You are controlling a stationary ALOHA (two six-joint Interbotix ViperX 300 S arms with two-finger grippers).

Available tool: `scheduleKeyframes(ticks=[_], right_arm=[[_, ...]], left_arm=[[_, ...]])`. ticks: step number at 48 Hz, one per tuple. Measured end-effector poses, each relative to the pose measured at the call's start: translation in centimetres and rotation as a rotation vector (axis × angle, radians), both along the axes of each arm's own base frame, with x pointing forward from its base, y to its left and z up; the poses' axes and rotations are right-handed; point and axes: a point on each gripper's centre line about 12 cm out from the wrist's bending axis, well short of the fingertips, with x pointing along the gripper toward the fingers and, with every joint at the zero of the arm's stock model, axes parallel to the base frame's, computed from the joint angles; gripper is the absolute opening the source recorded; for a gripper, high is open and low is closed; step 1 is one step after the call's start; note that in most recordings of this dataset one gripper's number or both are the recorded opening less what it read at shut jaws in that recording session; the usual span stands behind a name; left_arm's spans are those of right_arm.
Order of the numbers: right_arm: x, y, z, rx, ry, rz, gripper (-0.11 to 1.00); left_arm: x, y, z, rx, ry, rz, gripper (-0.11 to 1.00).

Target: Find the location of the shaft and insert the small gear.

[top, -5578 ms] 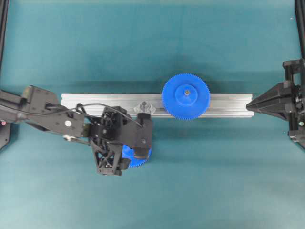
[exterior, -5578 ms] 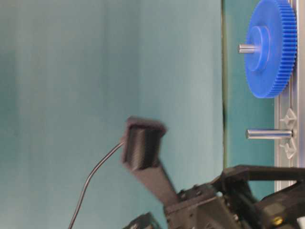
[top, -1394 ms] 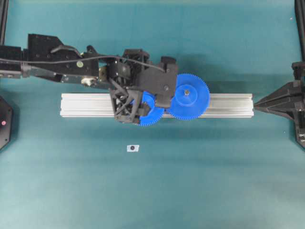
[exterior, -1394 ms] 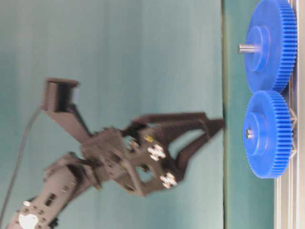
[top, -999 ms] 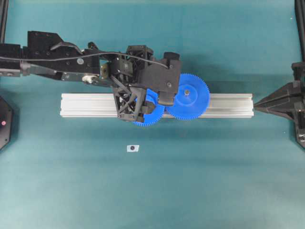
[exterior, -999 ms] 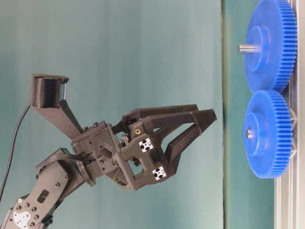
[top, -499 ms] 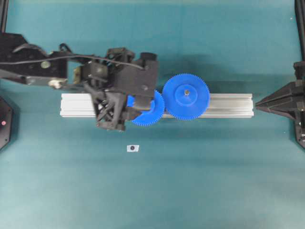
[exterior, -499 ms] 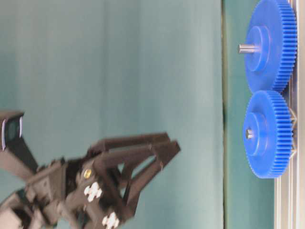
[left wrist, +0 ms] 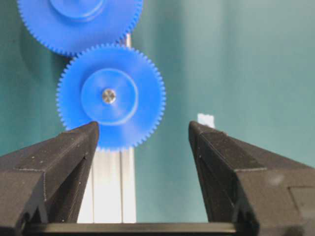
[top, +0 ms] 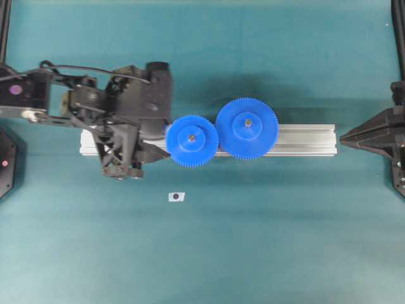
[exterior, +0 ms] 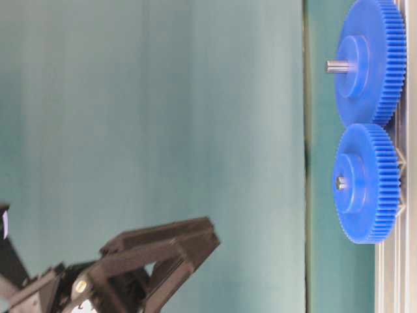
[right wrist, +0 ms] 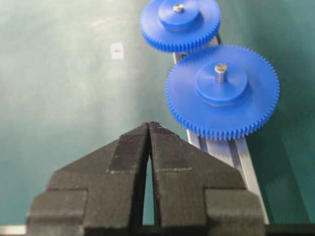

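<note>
Looking from overhead, the left hand point(top: 136, 166) has drawn back leftward off the small gear point(top: 192, 140), which stays on the rail point(top: 304, 139) meshed with the larger gear point(top: 247, 128). At table level, the shaft point(exterior: 339, 183) shows in its hub. Left wrist: jaws wide, empty. Right wrist: right hand point(right wrist: 149, 129) pressed closed. The insertion looks done.

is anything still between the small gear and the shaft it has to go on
Nothing visible. The small gear already sits on the shaft, whose tip shows through its hub, meshed beside the larger gear. The open left gripper is clear of it.
</note>
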Motion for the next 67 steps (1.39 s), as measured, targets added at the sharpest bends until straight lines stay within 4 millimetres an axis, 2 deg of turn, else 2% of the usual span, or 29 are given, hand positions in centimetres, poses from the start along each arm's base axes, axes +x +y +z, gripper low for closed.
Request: scheduleKeyframes(ticks=[11, 18, 24, 34, 51, 67], right_arm=[[0.0, 0.0, 0.0, 0.000, 0.000, 0.000, 0.08], [0.0, 0.0, -0.1, 0.000, 0.005, 0.000, 0.08], [0.0, 0.0, -0.1, 0.000, 0.000, 0.000, 0.08], [0.0, 0.0, -0.1, 0.000, -0.005, 0.000, 0.08], [0.0, 0.0, -0.1, 0.001, -0.006, -0.001, 0.08], [0.0, 0.0, -0.1, 0.001, -0.008, -0.001, 0.08]], left_arm=[[-1.6, -0.1, 0.2, -0.041, -0.057, 0.030, 0.71], [-2.2, -0.1, -0.5, -0.067, -0.104, 0.046, 0.71], [-2.3, -0.1, -1.2, -0.074, -0.151, 0.047, 0.71], [-1.4, 0.3, -1.3, -0.073, -0.241, 0.054, 0.71], [-0.9, 0.3, -1.8, -0.070, -0.251, 0.051, 0.71], [-2.7, -0.3, -1.4, -0.076, -0.269, 0.038, 0.71]])
